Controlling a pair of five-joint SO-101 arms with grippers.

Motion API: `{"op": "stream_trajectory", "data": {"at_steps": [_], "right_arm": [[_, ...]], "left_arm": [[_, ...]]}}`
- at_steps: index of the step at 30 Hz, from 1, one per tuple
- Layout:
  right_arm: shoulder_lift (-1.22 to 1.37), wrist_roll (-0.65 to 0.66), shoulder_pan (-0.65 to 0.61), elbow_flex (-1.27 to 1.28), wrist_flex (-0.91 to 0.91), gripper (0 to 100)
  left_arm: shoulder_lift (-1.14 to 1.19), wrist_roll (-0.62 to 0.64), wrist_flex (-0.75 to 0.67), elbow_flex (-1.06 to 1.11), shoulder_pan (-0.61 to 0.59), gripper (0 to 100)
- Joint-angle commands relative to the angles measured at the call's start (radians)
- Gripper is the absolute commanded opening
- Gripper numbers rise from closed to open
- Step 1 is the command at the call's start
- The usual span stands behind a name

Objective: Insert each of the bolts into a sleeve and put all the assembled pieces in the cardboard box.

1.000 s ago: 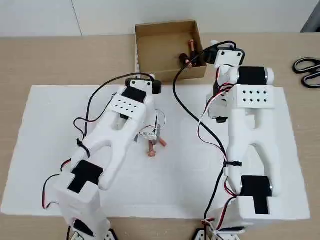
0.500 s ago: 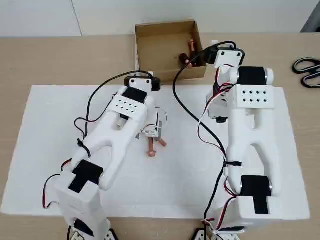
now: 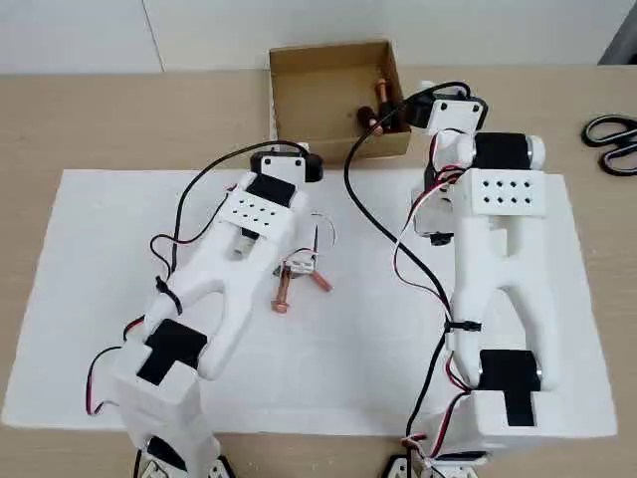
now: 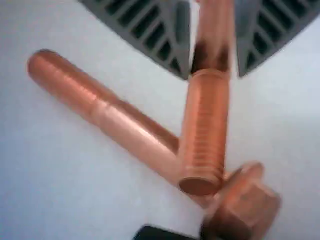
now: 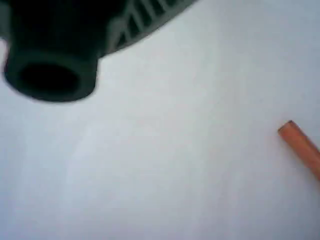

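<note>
The left gripper (image 4: 212, 65) has its jaws closed on a copper bolt (image 4: 205, 130). The bolt's long axis runs straight out from them, with the threaded free end pointing back toward the wrist camera. Its tip hangs over a second bolt (image 4: 125, 125) lying flat on the sheet and crosses it at an angle just beside that one's hex head; whether they touch is unclear.

The cardboard box (image 3: 328, 60) stands beyond the sheet on the counter (image 3: 100, 119), with copper pieces (image 3: 376, 105) inside and a black cable (image 3: 346, 179) running past its near wall. Scissors (image 3: 612, 139) are cut off at the frame's edge.

The right gripper (image 5: 115, 25) hovers over bare sheet; its state cannot be told.
</note>
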Motion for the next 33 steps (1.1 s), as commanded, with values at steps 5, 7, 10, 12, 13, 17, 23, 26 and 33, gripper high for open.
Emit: {"op": "stream_trajectory", "data": {"at_steps": [5,7,10,12,13,17,23,26,33], "right_arm": [[-0.059,0.005,0.005,-0.049,0.001,0.6],[-0.059,0.005,0.005,-0.049,0.001,0.6],[-0.059,0.005,0.005,-0.049,0.002,0.6],[-0.059,0.005,0.007,-0.049,0.002,0.6],[-0.059,0.006,0.007,-0.049,0.002,0.6],[-0.059,0.006,0.007,-0.049,0.001,0.6],[-0.056,0.006,0.007,-0.049,0.001,0.6],[-0.056,0.006,0.007,-0.049,0.001,0.6],[-0.058,0.006,0.008,-0.049,0.002,0.6]], "left_arm": [[0.041,0.002,-0.012,0.005,0.003,5],[0.084,0.002,-0.012,0.004,0.003,5],[0.127,0.003,-0.012,0.002,0.003,4],[0.132,0.006,-0.009,0.002,0.003,4],[0.132,0.006,-0.009,0.002,0.003,4],[0.13,0.002,0.018,-0.025,0.003,1],[0.13,-0.018,0.235,-0.243,-0.005,1],[0.13,-0.081,0.322,-0.352,-0.006,1],[0.025,-0.453,0.321,-0.404,-0.035,1]]}}
